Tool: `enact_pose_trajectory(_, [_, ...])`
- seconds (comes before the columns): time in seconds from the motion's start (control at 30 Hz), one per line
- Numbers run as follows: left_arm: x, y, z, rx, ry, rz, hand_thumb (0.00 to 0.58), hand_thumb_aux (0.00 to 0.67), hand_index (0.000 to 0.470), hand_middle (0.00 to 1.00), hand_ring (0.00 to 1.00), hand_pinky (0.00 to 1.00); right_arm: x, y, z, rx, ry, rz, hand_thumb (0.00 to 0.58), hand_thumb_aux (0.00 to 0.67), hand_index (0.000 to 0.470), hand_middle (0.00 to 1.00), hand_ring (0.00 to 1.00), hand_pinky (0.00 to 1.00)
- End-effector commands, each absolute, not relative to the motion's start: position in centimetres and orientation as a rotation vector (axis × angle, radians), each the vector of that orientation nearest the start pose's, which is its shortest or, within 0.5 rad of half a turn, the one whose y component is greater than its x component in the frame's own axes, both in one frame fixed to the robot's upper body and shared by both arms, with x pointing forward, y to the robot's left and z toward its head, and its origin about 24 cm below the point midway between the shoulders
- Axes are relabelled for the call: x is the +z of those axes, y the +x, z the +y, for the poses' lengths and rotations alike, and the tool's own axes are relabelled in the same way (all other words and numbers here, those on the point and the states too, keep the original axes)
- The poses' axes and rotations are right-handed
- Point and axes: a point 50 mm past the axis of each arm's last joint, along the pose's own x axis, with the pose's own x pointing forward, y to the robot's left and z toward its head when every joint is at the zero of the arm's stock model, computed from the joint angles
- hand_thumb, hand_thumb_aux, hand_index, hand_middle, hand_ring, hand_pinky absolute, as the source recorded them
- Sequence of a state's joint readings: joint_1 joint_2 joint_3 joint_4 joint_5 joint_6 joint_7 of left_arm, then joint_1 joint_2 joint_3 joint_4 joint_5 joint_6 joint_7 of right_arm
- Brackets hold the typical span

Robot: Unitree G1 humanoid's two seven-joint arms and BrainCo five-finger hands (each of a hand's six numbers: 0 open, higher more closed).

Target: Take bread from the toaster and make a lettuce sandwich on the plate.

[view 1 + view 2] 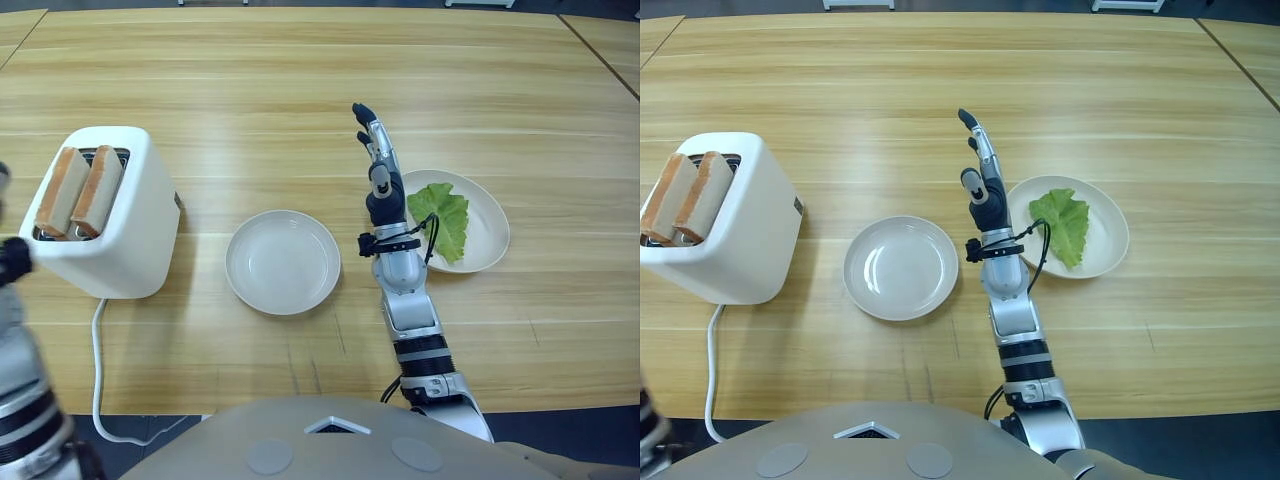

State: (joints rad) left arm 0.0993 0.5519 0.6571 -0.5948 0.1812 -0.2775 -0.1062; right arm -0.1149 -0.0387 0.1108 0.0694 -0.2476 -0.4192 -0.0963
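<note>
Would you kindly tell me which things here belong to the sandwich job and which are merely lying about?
For the job: toaster, two bread slices in it, empty plate, lettuce leaf on its dish.
Lying about: power cord, bare table.

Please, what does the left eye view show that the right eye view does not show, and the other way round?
Left eye view alone: the toaster complete, with a dark piece of the left arm at the frame's edge beside it.
Right eye view alone: nothing extra that I can tell; the frame's edge cuts off the toaster's left corner.
Both: two bread slices standing in the toaster, the empty plate in the middle, the lettuce lying on the second plate, and the right hand, open and holding nothing, between the plates.
</note>
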Motion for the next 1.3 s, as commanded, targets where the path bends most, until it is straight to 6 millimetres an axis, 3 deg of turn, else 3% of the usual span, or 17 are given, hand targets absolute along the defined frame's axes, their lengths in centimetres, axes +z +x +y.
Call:
enact_pose_trajectory(0.03, [24.0,16.2,30.7,0.306,1.417,-0.569,0.0,0.0,0.0,0.0,0.0,0.0,8.9,26.3,-11.6,0.1,-0.243,-0.472,0.0,0.0,0.0,0.0,0.0,0.0])
enact_pose_trajectory(0.17, [19.8,16.4,33.7,0.175,1.665,-0.246,0.0,0.0,0.0,0.0,0.0,0.0,8.9,26.3,-11.7,0.102,-0.246,-0.471,0.0,0.0,0.0,0.0,0.0,0.0])
enact_pose_trajectory(0.33, [16.5,17.2,35.1,0.074,1.731,-0.089,0.0,0.0,0.0,0.0,0.0,0.0,8.9,26.3,-11.9,0.102,-0.251,-0.469,0.0,0.0,0.0,0.0,0.0,0.0])
enact_pose_trajectory(0.77, [14.4,18.6,35.1,0.025,1.72,-0.032,0.0,0.0,0.0,0.0,0.0,0.0,8.8,26.2,-11.4,0.109,-0.241,-0.466,0.0,0.0,0.0,0.0,0.0,0.0])
enact_pose_trajectory(0.8, [14.4,18.6,35.0,0.024,1.718,-0.031,0.036,0.021,0.015,0.0,0.0,0.0,8.8,26.2,-11.4,0.109,-0.24,-0.466,0.0,0.0,0.0,0.0,0.0,0.0])
enact_pose_trajectory(0.83, [14.3,18.7,35.0,0.022,1.709,-0.032,0.144,0.089,0.063,0.0,0.0,0.0,8.8,26.2,-11.4,0.11,-0.24,-0.466,0.0,0.0,0.0,0.0,0.0,0.0])
enact_pose_trajectory(0.87, [14.3,18.7,34.8,0.02,1.695,-0.04,0.325,0.226,0.159,0.0,0.0,0.0,8.8,26.2,-11.4,0.11,-0.24,-0.465,0.0,0.0,0.0,0.0,0.0,0.0])
enact_pose_trajectory(0.9, [14.4,18.8,34.5,0.017,1.661,-0.062,0.505,0.428,0.3,0.0,0.0,0.0,8.7,26.2,-11.4,0.11,-0.241,-0.463,0.0,0.0,0.0,0.0,0.0,0.0])
enact_pose_trajectory(0.93, [14.4,18.8,34.1,0.008,1.606,-0.095,0.58,0.67,0.47,0.0,0.0,0.0,8.6,26.2,-11.4,0.111,-0.242,-0.46,0.0,0.0,0.0,0.0,0.0,0.0])
enact_pose_trajectory(1.3, [15.9,18.8,32.9,0.062,1.342,-0.222,0.58,0.67,0.47,0.0,0.0,0.0,8.5,26.2,-11.4,0.113,-0.258,-0.463,0.0,0.0,0.0,0.0,0.0,0.0])
